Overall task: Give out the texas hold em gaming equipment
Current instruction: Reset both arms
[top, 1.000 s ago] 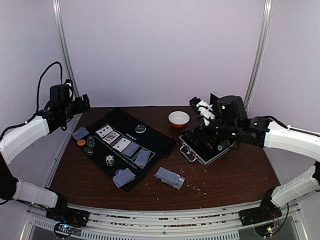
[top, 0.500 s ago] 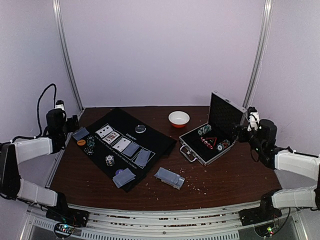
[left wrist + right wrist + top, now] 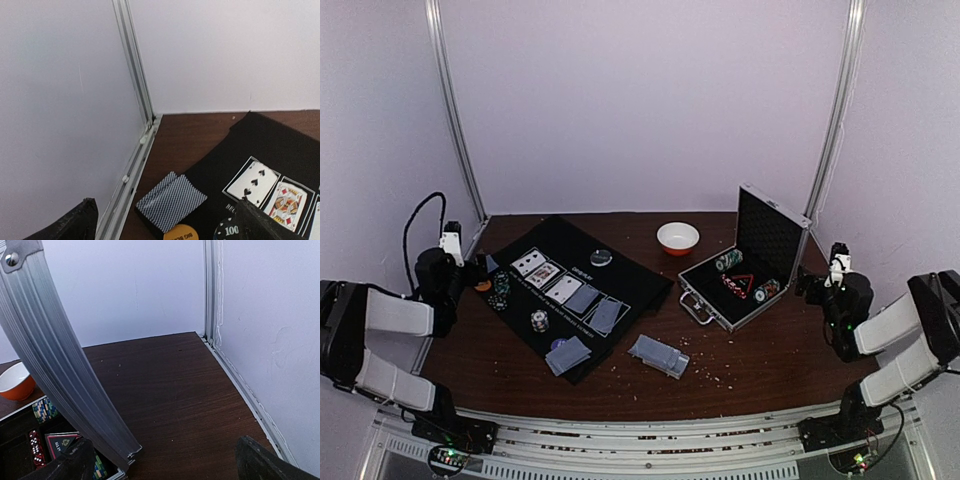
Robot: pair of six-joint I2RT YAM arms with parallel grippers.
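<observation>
We judge this a pause between placements. Both arms sit at the table's sides, the left gripper [image 3: 165, 225] at nine o'clock and the right gripper [image 3: 165, 462] at three, jaws spread wide and holding nothing.

Nearest, at six o'clock, a loose deck [image 3: 660, 355] lies off the black mat [image 3: 555, 235]; taking it calls for a long reach inward. On the mat lie cards [image 3: 582, 298] and a chip stack [image 3: 538, 320].

Spare chips [image 3: 728, 260] wait in the case [image 3: 770, 235] at two o'clock. The orange disc [image 3: 182, 234] reads "BIG B…" and the dark chip [image 3: 227, 231] reads "100".
</observation>
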